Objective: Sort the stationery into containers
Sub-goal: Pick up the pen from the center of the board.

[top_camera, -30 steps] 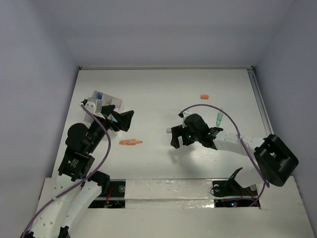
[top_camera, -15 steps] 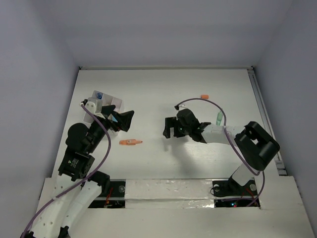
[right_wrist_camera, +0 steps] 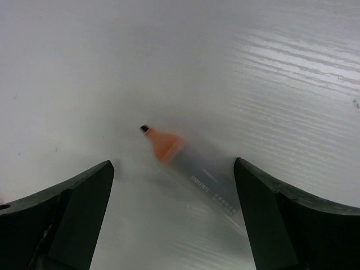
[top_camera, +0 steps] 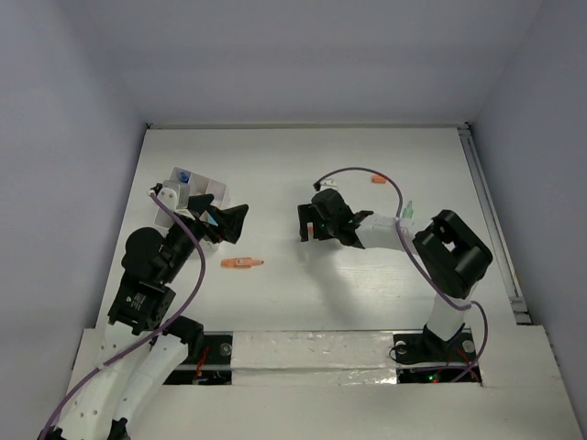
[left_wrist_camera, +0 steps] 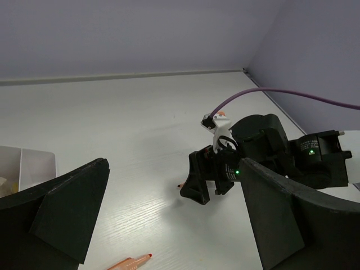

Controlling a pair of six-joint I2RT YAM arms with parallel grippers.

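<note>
The right hand (right_wrist_camera: pixel 172 169) is spread wide and holds nothing, straddling an orange-tipped pen (right_wrist_camera: pixel 169 147) that lies on the counter (right_wrist_camera: pixel 281 67). The left hand (top_camera: pixel 237 224) gapes empty beside the white divided box (top_camera: pixel 209 188).

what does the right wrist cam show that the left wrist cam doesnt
Only the right wrist view: a close look at an orange-tipped pen with a pale printed barrel, lying on the table between the fingers of the open right claw.
Only the left wrist view: the right claw seen from outside, its purple cable, another orange pen at the bottom edge, a corner of the white divided box and the open left claw.
Both: the white table.
</note>
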